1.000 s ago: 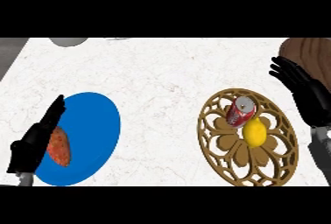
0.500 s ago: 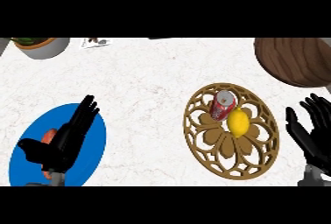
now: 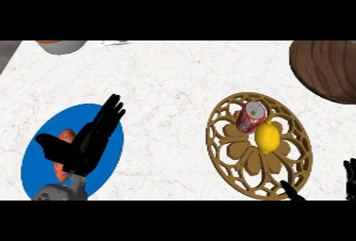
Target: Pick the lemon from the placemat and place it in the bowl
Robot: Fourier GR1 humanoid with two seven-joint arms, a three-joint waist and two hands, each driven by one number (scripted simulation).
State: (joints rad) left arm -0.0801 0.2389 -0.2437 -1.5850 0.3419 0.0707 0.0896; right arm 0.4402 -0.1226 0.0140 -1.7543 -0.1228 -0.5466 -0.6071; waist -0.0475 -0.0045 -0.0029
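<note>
Head view — yellow oval lemon [image 3: 268, 137] lies on brown openwork placemat [image 3: 240, 169], touching a red can [image 3: 251, 117]; left hand [image 3: 87, 141] released, fingers straight; right hand [image 3: 350, 181] — grip cannot tell.

Lemon [image 3: 268, 137] on placemat [image 3: 240, 155] (seemingly touching can [image 3: 251, 117]).

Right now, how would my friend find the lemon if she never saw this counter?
Find the round gold cut-out placemat at the right of the white counter. Two things lie on it, touching: the lemon and a can. The lemon is the plain yellow oval; the can is red and silver.
</note>
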